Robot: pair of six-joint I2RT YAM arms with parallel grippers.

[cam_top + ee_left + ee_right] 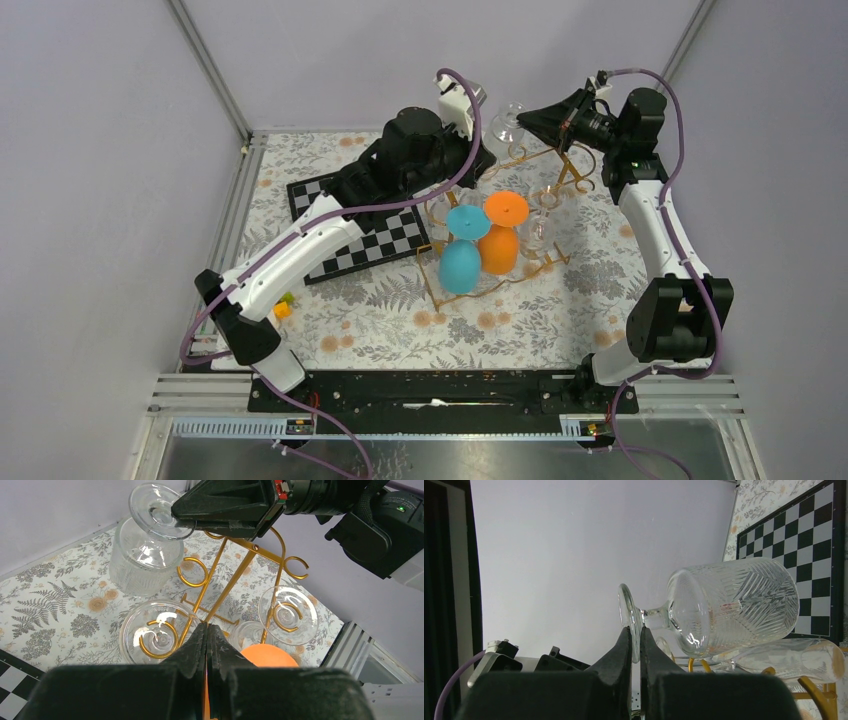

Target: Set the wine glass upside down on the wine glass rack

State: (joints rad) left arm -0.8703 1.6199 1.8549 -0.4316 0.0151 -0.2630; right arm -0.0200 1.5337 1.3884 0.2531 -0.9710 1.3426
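A clear cut-glass wine glass (506,126) hangs bowl-down above the far end of the gold wire rack (563,176). My right gripper (524,118) is shut on the rim of its foot (628,611), and its bowl (734,605) is free. In the left wrist view the glass (145,560) is just beyond the rack's curled ends (192,572), held by the right gripper (186,524). My left gripper (206,628) is shut above the rack's middle rail, whose end runs under its tips. It sits at the rack's far left (478,166).
A teal glass (460,262) and an orange glass (498,245) hang upside down on the rack, with two clear glasses (155,632) (287,615). A chessboard (370,240) lies left of the rack. A small yellow and orange object (283,308) lies near the left arm's base.
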